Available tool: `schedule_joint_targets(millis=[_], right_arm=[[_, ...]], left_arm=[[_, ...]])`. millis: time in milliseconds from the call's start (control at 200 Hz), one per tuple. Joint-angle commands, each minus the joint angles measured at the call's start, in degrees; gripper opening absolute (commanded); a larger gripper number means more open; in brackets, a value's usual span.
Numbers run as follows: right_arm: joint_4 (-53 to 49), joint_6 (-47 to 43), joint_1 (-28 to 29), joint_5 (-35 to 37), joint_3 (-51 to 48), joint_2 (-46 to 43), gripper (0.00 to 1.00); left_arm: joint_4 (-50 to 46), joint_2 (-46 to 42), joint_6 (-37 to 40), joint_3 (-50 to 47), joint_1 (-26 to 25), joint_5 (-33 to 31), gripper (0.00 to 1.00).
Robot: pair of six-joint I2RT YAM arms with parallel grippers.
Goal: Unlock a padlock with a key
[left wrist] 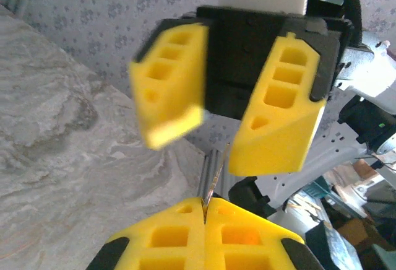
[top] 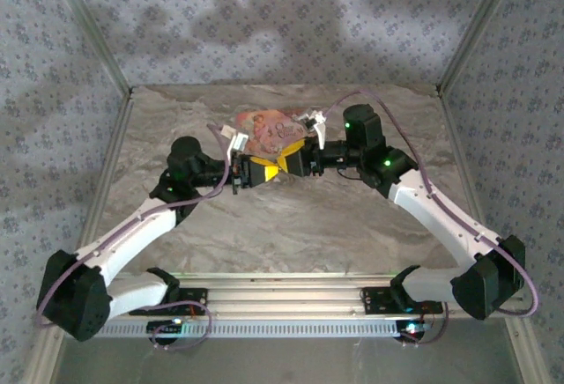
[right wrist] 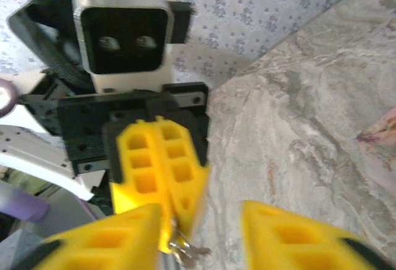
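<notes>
Held above the bench (top: 291, 225), the left claw (left wrist: 204, 213) is pinched tight on a thin silvery metal piece (left wrist: 214, 172) — key or padlock, too small to tell. Facing it, the right claw (left wrist: 223, 141) gapes wide with nothing between its fingers. I judge the task early — no key seated, no lock sprung, the turning all left. The pink box (top: 269, 127) lies behind.

Both arms reach inward, wrists nearly meeting. The left gripper (left wrist: 204, 213) is clamped on a key (left wrist: 217, 177); the right gripper (right wrist: 204, 223) faces it, fingers spread apart.
</notes>
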Motion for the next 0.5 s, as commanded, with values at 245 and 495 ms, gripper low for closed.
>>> schedule_joint_targets(millis=[245, 495], right_arm=[[-9.74, 8.5, -5.15, 21.19, 7.12, 5.82, 0.83], [-18.52, 16.32, -13.23, 30.29, 18.7, 27.55, 0.83]], left_arm=[[-14.83, -6.24, 1.99, -5.31, 9.78, -16.36, 0.0], [-24.97, 3.12, -2.72, -1.76, 21.55, -31.62, 0.0]])
